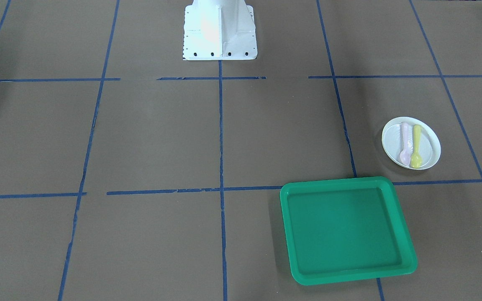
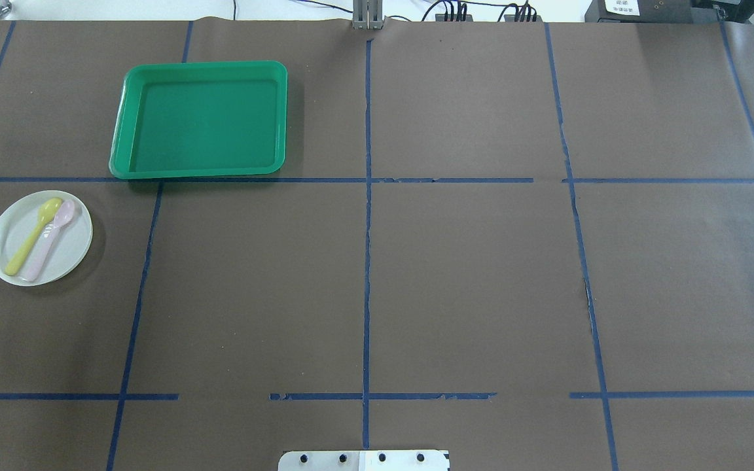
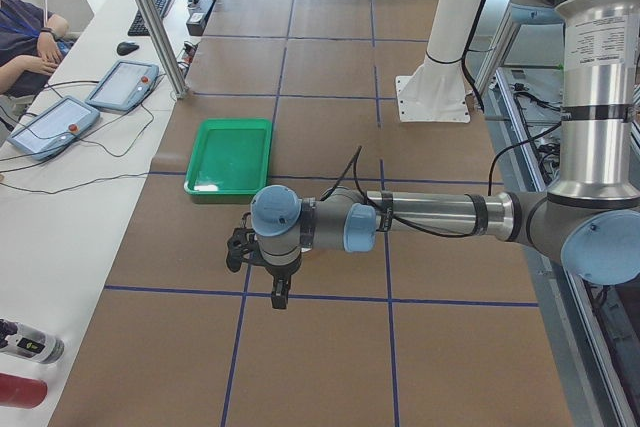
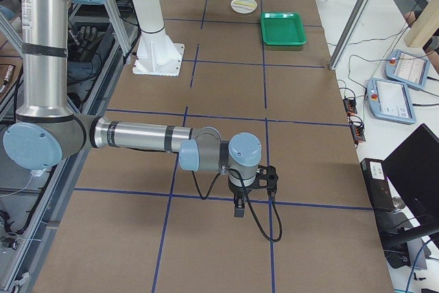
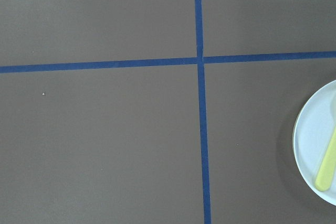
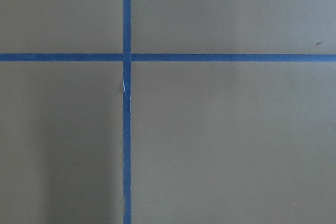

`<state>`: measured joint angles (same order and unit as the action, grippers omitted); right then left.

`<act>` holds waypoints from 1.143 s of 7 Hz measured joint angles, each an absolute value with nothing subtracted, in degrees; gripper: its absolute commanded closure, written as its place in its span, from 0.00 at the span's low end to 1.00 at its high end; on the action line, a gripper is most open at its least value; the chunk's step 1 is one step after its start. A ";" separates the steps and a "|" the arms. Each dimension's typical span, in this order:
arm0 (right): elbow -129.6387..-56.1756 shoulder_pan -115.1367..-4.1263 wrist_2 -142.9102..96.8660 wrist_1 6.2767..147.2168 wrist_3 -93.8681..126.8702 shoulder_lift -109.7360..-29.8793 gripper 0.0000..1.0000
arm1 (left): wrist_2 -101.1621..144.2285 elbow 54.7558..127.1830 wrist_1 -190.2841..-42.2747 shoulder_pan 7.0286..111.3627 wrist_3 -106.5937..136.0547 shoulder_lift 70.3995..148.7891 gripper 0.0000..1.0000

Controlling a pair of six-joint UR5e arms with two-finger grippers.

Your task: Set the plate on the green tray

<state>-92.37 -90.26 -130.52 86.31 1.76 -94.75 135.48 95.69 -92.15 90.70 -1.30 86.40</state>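
Hanging near the plate, left gripper (spread: cannot tell) is facing a rim pinch, carrying level so spoons reach the green tray.

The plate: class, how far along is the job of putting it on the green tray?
Done: nothing; the plate sits on the table, apart from the green tray, carrying a yellow spoon and a pink spoon. In hand: nothing; the left gripper and right gripper hang clear of it. Left: grasping, lifting and setting it on the empty tray.
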 measured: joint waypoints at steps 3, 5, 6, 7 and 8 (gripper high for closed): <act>-92.33 -90.26 -130.52 86.31 1.76 -94.75 0.00 | 135.87 94.89 -97.32 88.09 1.91 87.31 0.00; -92.33 -90.26 -130.52 86.31 1.76 -94.75 0.00 | 135.88 89.71 -110.67 82.85 11.68 87.30 0.00; -92.36 -90.26 -130.52 86.31 1.76 -94.75 0.00 | 135.78 86.70 -117.83 79.69 17.15 87.30 0.00; -92.37 -90.26 -130.52 86.31 1.76 -94.75 0.00 | 135.67 84.62 -123.15 76.54 22.24 87.49 0.00; -92.37 -90.26 -130.52 86.31 1.76 -94.74 0.00 | 135.56 83.09 -125.80 73.89 25.91 88.30 0.00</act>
